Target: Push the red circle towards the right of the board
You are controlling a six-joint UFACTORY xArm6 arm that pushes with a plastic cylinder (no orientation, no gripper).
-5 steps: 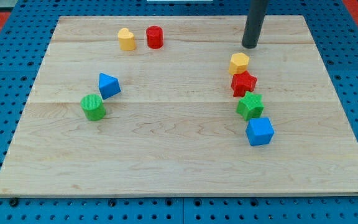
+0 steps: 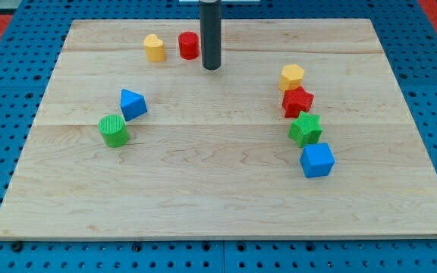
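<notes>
The red circle [image 2: 188, 45] stands near the view's top, left of centre, on the wooden board [image 2: 218, 212]. A yellow block [image 2: 155, 48] sits just to its left. My tip [image 2: 212, 67] is on the board just right of the red circle and slightly below it, close beside it; I cannot tell if they touch.
A blue block [image 2: 133, 104] and a green circle [image 2: 114, 130] lie at the left. On the right, a yellow hexagon [image 2: 292, 76], a red star [image 2: 297, 101], a green star [image 2: 306, 130] and a blue cube [image 2: 317, 160] form a line running down.
My tip has moved left across the top of the board, from above the yellow hexagon to just right of the red circle. No block has moved.
</notes>
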